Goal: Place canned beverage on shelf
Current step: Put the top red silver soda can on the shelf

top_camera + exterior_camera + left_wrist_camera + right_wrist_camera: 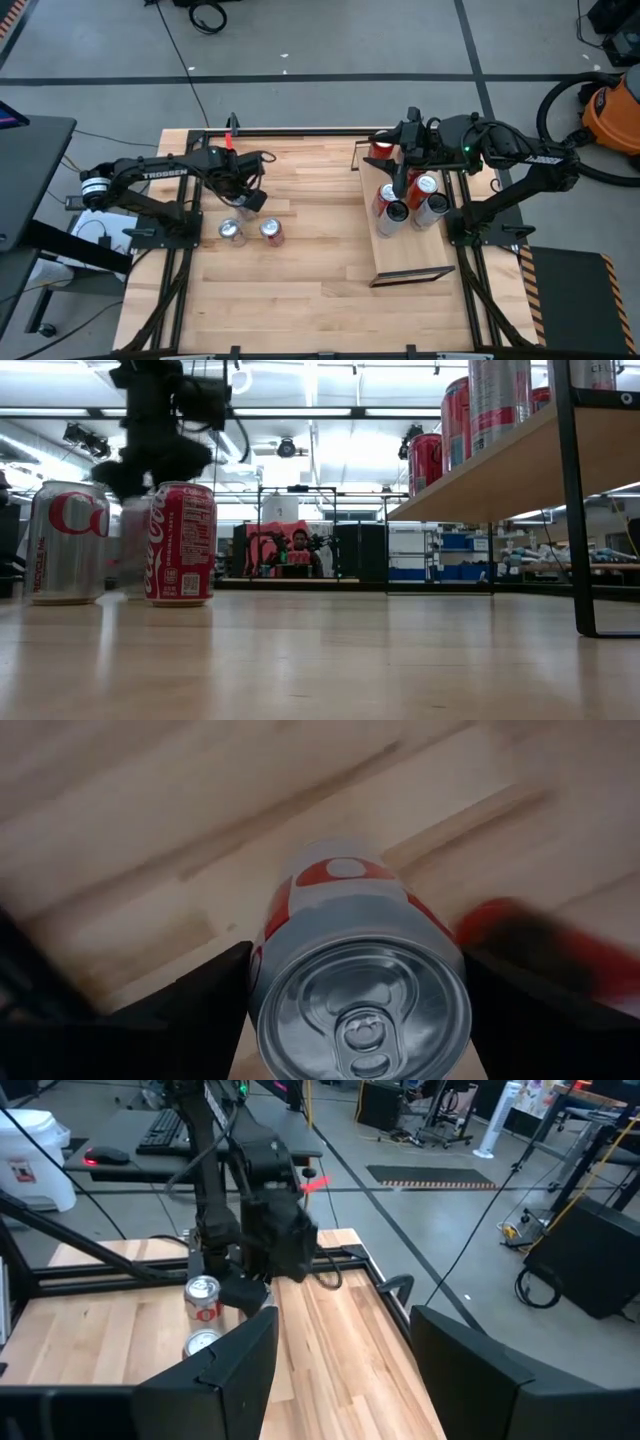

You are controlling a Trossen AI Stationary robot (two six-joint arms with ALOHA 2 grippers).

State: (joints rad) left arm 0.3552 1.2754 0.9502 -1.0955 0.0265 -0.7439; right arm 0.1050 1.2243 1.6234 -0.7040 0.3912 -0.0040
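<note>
1. Silver-topped and red-sided, two upright cans stand side by side on the left part of the light-wood surface (300, 250): a silver Diet Coke can (231, 232) on the left and a red Coca-Cola can (271, 232) to its right, close but apart.
2. The left gripper (243, 203) hangs just above and slightly to the far side of this pair. In the left wrist view its jaws are spread, one on each side of a can (362, 990) seen from above; both jaws touch the can, so I judge it already gripped.
3. That can's long axis is vertical, its lid pointing up toward the wrist, so the jaws hold it across its round body.
4. The shelf (415, 260) stands on the right part of the surface, already bearing several cans (410, 200).
5. The right gripper (400, 160) waits over the shelf's far end, jaws part open and empty.
6. The left arm is much nearer the two cans.
</note>
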